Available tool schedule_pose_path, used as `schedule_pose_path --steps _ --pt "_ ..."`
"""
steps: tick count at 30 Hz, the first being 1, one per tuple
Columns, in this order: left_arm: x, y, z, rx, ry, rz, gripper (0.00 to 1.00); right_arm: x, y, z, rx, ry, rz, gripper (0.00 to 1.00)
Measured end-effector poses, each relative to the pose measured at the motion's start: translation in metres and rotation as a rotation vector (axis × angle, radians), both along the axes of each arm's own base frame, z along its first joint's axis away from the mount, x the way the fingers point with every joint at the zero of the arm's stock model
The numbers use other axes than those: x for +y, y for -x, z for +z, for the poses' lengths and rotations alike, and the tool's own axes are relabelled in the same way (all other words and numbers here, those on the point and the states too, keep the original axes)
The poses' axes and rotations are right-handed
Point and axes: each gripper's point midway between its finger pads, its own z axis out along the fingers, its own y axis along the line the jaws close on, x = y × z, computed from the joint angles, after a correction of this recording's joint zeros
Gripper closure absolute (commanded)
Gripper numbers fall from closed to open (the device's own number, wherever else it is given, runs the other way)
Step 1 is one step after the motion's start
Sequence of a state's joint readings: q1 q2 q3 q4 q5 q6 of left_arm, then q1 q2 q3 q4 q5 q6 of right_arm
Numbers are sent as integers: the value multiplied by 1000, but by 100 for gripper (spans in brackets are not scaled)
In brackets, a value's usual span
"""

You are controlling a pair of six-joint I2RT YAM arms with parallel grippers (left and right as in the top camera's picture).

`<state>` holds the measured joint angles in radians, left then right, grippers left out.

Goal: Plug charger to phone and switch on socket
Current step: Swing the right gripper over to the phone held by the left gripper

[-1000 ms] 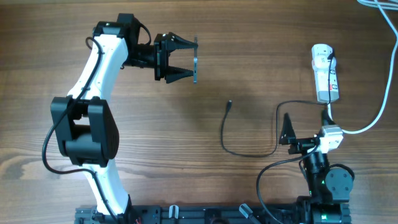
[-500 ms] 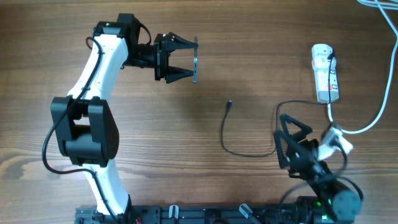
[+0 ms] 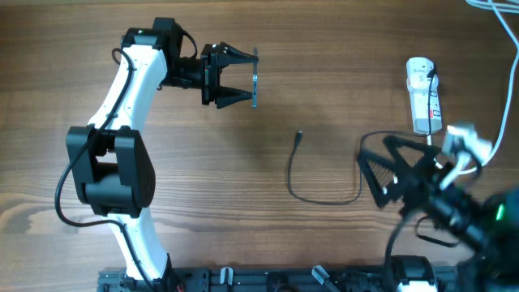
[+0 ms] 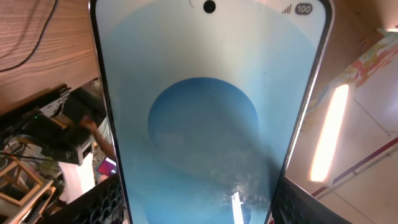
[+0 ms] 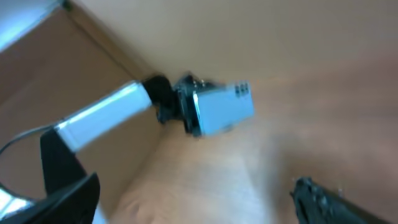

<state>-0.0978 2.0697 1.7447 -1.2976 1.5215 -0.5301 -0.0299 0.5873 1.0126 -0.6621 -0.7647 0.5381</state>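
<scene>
The desk (image 3: 340,49) is brown wood. The phone (image 4: 205,124) is near the top middle, held in my left pincer (image 3: 250,77). From above I see only its thin edge. In the left wrist view its screen fills about half the picture. It is pale blue with a darker blue circle and "100" in the top corner. The left pincer is closed on the phone, with one dark finger (image 4: 102,202) at each long side.

The charger (image 3: 320,200) lies on the desk in the middle. Its little plug tip (image 3: 299,136) points up the desk and touches nothing. It is well apart from the phone. The thin black cable curls down and across to the right. Then it goes up under my right arm (image 3: 454,203) toward the socket (image 3: 422,101). The socket is the white strip at the far right, with small red marks on it. I cannot tell if its switch is on. A thick white cord (image 3: 491,158) loops away from it toward the right edge.

My right pincer (image 5: 198,180) is wide open and holds nothing. From above it sits just below the socket, beside the cable's bend. The right arm looks smeared there, and its wrist view is blurry too. In that view I can make out the left arm (image 5: 106,115) with the phone as a pale block.
</scene>
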Motion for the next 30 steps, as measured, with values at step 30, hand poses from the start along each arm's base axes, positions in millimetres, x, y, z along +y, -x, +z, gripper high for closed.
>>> schedule_pose_path --steps 30 --pt "0 -1 -4 -10 -27 -1 32 121 -55 -40 501 675 68 1"
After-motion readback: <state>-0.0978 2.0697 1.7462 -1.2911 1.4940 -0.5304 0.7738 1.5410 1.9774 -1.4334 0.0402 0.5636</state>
